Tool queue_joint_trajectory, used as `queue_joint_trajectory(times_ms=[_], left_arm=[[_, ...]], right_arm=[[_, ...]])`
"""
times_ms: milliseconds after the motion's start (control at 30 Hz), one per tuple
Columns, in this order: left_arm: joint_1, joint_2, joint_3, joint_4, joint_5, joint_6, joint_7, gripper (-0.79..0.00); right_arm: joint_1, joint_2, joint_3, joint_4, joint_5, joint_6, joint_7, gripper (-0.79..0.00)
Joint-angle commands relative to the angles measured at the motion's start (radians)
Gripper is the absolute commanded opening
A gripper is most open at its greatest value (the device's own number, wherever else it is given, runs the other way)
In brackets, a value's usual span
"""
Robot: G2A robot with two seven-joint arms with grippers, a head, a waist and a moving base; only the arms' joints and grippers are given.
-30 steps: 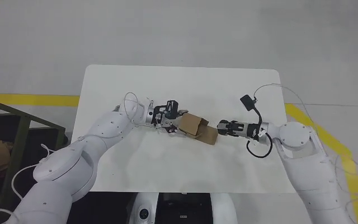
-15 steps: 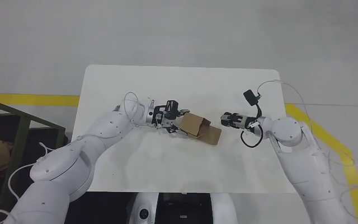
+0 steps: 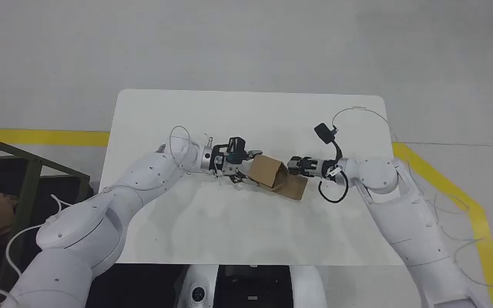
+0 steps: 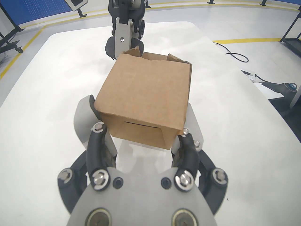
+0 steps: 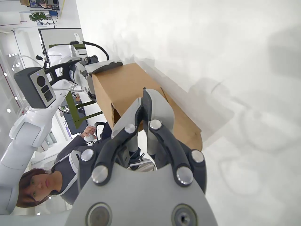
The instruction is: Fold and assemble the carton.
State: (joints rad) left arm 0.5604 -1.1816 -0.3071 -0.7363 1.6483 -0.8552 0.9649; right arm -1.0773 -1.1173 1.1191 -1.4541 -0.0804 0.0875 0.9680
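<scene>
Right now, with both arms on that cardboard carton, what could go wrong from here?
1. The right end effector, shut, sits at one end of the carton, where the flap edge looks ragged. A hard push there might crumple or tear the flap instead of folding it.
2. The left end effector grips the carton only by the sides of its other, open end. A push from the opposite end could slide the carton out or squash those walls.
</scene>
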Motion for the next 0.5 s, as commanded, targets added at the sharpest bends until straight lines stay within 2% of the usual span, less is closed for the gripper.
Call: queue_joint_trajectory(times_ms=[0,267,467], left_arm=[[-0.001,0.000,0.000,0.002,-0.006,-0.002,-0.002,-0.271],[0.000,-0.007,0.002,0.011,-0.009,-0.005,-0.005,-0.215],[0.003,-0.013,-0.002,0.014,-0.018,-0.007,-0.007,-0.215]], right_arm=[[0.004,-0.002,-0.011,-0.003,0.002,0.002,0.002,-0.785],[0.028,-0.017,-0.065,0.017,0.032,0.017,-0.014,-0.785],[0.050,-0.029,-0.094,0.051,0.068,0.021,-0.036,-0.785]])
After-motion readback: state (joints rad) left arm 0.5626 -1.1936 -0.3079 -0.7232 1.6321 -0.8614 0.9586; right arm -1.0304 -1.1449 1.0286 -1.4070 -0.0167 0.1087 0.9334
